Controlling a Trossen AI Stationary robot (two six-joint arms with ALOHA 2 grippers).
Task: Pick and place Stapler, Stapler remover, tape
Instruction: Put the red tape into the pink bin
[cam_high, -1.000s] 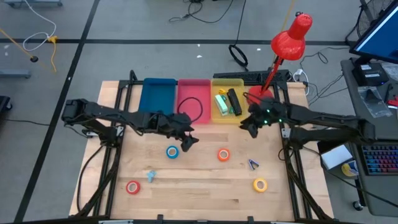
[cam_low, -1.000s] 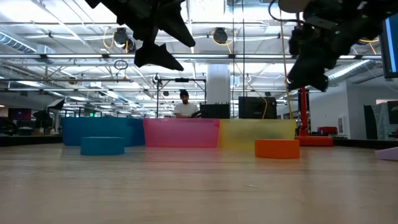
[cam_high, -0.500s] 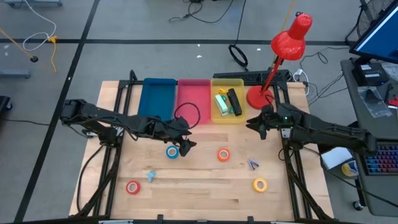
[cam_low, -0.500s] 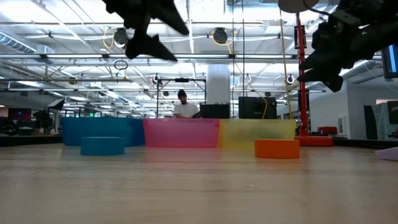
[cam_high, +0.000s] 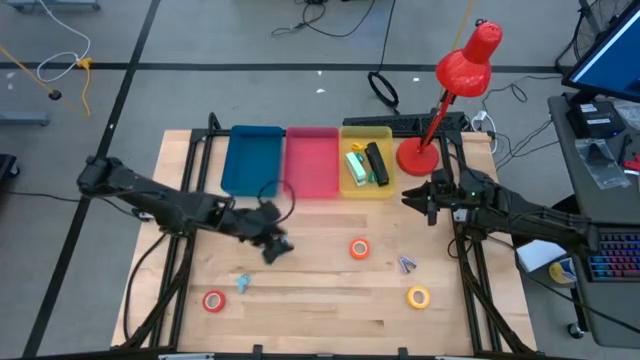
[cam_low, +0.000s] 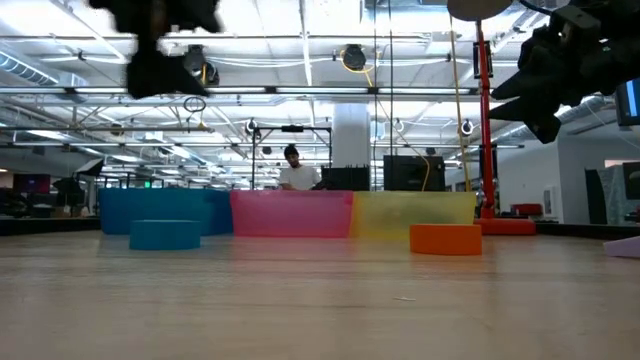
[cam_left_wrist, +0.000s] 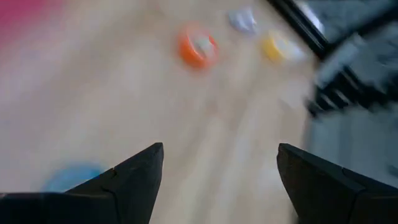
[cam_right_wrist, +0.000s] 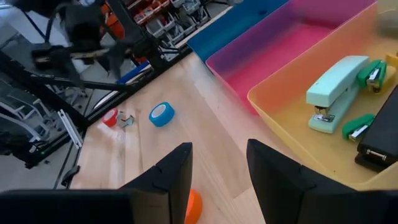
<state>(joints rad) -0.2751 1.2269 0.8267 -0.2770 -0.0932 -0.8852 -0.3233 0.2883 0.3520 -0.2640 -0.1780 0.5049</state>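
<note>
high view: the left gripper (cam_high: 274, 247) was seen over the blue tape (cam_right_wrist: 161, 114), its jaws spread wide and holding nothing. a move past that roll toward the front left was judged to be in hand; next, the jaws would need to go on toward the red tape and light-blue item. relative to the blue tape, the pink tray (cam_high: 312, 160) lay just beyond. the right gripper (cam_high: 428, 198) waited beside the yellow tray (cam_high: 387, 134), its jaws partly parted and empty.
</note>
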